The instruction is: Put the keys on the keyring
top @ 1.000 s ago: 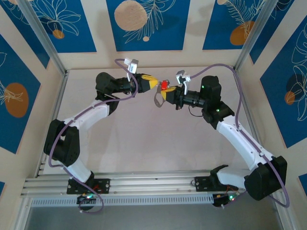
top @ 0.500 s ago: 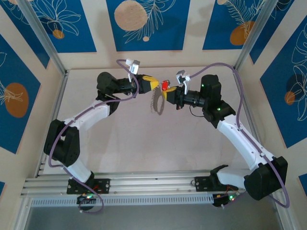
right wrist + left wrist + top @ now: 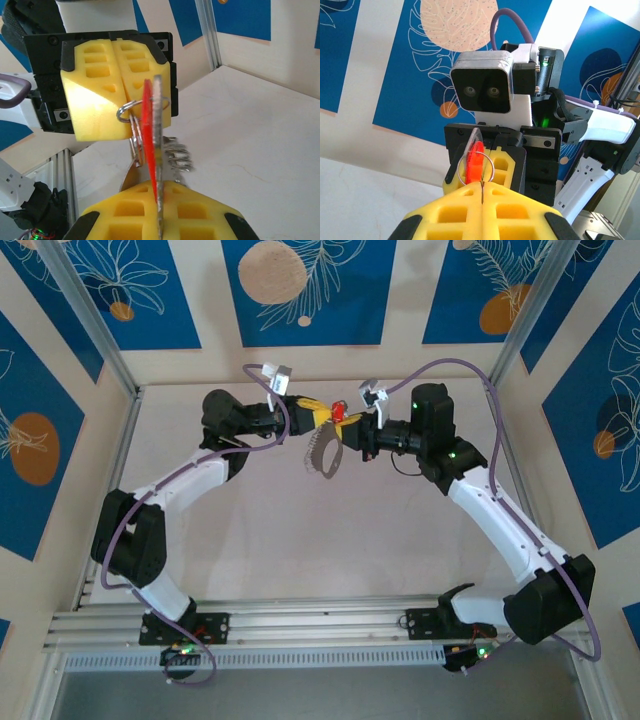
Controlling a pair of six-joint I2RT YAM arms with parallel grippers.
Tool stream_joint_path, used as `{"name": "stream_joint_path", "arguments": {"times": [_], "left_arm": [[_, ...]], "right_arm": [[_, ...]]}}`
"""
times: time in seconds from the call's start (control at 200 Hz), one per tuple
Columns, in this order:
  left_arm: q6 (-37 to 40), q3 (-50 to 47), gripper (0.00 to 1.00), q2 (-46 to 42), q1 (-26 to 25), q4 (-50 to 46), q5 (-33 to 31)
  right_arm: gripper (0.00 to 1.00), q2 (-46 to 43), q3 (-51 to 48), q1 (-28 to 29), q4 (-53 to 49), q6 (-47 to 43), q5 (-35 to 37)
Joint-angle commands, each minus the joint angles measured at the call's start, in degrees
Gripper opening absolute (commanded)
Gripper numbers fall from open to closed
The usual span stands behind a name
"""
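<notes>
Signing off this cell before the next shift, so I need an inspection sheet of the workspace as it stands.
surface: pale table, no marks seen.
job's things: red-headed key against the keyring's small ring; its fringe hangs below the claws.
clutter: nothing seen.
claws: left claw shut on keyring, right claw shut on key, tips close together.
cables: purple cables loop along both arms, free of the claws.
surroundings: blue patterned wall panels, aluminium frame posts.

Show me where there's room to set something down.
Bare: pale tabletop between left arm and right arm, down to the near rail. Crowded: far middle, where left gripper and right gripper meet at the red-headed key and grey metal loop.
</notes>
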Motion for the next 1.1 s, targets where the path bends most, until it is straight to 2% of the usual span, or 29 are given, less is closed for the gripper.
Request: {"name": "stream_joint_path", "arguments": {"times": [0.0, 0.365, 0.755, 1.095], "left_arm": [[1.7, 0.5, 0.0, -2.4, -0.4, 0.0, 2.3], [2.8, 0.6, 0.0, -2.7, -0.5, -1.2, 2.0], [3.0, 1.1, 0.0, -2.6, -0.5, -1.4, 1.6], [3.0, 1.1, 0.0, -2.5, -0.6, -1.5, 1.7]], "right_arm": [[0.0, -0.5, 2.0, -0.3, -0.9, -1.6, 2.6], [0.0, -4.0, -1.2, -2.7, -1.8, -1.5, 5.3], [0.0, -4.3, -5.1, -1.7, -0.8, -0.8, 4.4], [0.0, -4.3, -2.7, -1.8, -1.4, -1.2, 4.6]]}}
